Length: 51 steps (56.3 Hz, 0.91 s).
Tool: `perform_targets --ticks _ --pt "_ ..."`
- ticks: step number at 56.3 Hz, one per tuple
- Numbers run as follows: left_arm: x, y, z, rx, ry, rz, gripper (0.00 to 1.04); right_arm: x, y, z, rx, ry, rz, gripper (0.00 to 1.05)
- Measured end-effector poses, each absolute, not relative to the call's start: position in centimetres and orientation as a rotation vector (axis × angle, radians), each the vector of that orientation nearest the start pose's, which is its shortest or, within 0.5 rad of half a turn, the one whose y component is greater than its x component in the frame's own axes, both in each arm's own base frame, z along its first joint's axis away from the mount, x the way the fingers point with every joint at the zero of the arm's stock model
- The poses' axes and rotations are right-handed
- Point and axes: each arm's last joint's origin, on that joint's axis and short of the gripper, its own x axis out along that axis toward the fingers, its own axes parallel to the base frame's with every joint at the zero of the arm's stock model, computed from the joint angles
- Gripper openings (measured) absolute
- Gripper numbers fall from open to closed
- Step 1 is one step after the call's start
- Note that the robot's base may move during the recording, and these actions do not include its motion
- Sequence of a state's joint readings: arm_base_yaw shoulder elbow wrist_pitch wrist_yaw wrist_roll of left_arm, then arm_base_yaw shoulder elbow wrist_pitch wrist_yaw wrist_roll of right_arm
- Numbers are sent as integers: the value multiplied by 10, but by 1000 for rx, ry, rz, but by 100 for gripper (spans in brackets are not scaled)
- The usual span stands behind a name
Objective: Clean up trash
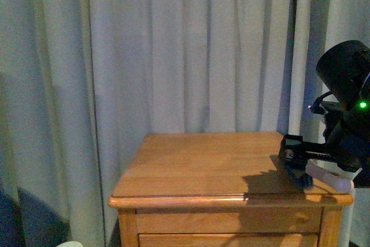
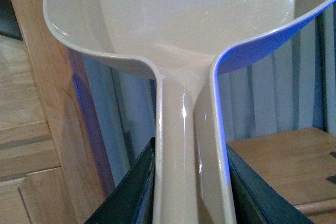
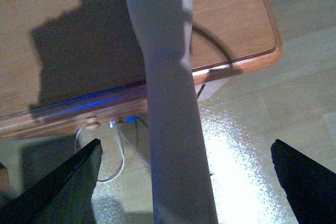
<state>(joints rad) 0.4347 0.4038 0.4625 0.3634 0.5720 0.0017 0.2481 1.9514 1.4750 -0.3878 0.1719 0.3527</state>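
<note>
**Operator:** Where does the tissue wad lie relative to the jaws?

**Technician:** This cannot be determined, because no view shows it. The visible top of the nightstand (image 1: 191, 166) carries only the brush (image 1: 298, 177), at its near right corner. Which arm is nearer therefore cannot be stated.

**Operator:** Left gripper status?

**Technician:** The left gripper (image 2: 190, 145) pinches the handle of the dustpan (image 2: 173, 9), with both dark jaws pressed against it. The handle's long axis runs straight out from the jaws into a wide scoop. The material is smooth, glossy beige plastic with a rounded rim.

**Operator:** Right gripper?

**Technician:** The right gripper (image 3: 185, 142) has its jaws spread. The brush handle passes between them with a clear gap on each side. The handle is a pale, matte, straight bar. Its axis crosses the near edge of the top, with one end on the wood and the free end over the floor (image 3: 294, 77).

**Operator:** Surfaces?

**Technician:** The nightstand is flat varnished wood with a rounded edge. Behind it hangs a pale pleated curtain (image 1: 173, 50).

**Operator:** Next move?

**Technician:** Judgement only: locate the wad first, then close on the brush.
</note>
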Motion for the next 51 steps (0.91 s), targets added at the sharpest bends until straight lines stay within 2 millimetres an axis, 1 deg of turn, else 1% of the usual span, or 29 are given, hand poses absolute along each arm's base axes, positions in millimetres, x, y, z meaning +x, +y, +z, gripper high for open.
perform_targets --ticks 6,12,15,22,36,38,41,51 --pt "99 29 319 206 -370 -135 29 418 100 210 151 849 -82 97" --pt "99 29 319 206 -370 -135 29 422 100 207 151 848 -84 97" --pt "99 29 319 206 -370 -135 29 423 101 206 151 846 -84 89" --pt "99 29 319 206 -370 -135 29 427 102 205 152 843 -84 62" --pt "99 29 319 206 -370 -135 29 429 102 205 156 834 -73 26" --pt "99 29 319 206 -370 -135 29 429 103 205 156 831 -68 22" --pt "99 29 319 206 -370 -135 29 429 103 205 157 827 -67 20" --pt "99 29 319 206 -370 -135 29 425 102 207 164 793 -44 20"
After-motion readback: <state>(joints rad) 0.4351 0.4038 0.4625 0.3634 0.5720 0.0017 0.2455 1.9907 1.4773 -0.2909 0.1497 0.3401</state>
